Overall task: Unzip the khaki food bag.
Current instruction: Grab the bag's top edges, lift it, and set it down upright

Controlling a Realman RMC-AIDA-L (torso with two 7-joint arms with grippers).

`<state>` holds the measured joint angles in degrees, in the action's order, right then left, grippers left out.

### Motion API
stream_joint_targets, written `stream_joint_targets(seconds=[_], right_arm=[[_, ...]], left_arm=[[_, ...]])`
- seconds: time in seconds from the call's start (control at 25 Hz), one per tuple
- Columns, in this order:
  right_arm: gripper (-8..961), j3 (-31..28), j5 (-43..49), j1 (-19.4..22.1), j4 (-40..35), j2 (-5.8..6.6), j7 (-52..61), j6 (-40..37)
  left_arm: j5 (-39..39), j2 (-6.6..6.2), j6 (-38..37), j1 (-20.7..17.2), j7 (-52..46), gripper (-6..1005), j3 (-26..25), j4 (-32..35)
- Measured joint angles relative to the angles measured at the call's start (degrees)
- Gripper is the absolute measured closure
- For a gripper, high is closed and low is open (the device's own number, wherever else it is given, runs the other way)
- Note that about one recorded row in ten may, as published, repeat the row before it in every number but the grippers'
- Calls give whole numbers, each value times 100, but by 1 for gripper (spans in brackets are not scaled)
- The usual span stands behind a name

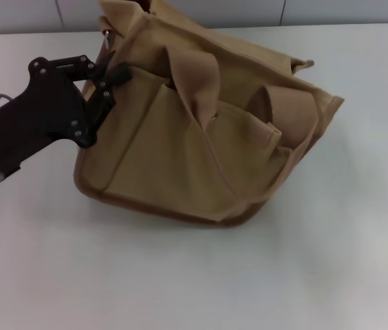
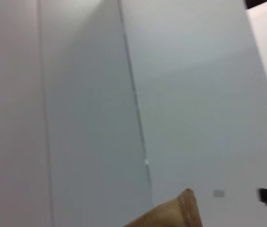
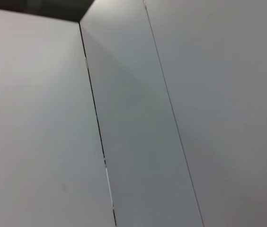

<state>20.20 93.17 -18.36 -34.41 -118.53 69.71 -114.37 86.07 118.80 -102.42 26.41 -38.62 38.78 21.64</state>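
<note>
Head view had your left gripper (image 1: 111, 77) pressed to the bag (image 1: 201, 137) at its far-left corner, mid-table; finger state unclear. Confirm the pull's pinched, then draw along the zip.

One khaki food bag (image 1: 180, 144) is sitting on one white worktop (image 1: 318, 261). Two webbing handles are showing on it, and one end effector (image 1: 111, 79) is appearing at nine o'clock.
</note>
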Motion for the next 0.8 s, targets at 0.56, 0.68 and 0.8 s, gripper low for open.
stream_joint_targets(seconds=[0.56,0.68,0.8], right_arm=[[172,1127,327,-949,-1694,-15,1530,1278],[172,1409,354,-1078,-2061,-5,1845,1531],[174,1593,378,-1202,-2285,6,2172,1680]], left_arm=[[-89,31,-29,-172,-1138,916,1121,1695],[-161,28,-43,-172,-1192,916,1125,1870],[-223,15,-45,-159,-1262,916,1127,2053]])
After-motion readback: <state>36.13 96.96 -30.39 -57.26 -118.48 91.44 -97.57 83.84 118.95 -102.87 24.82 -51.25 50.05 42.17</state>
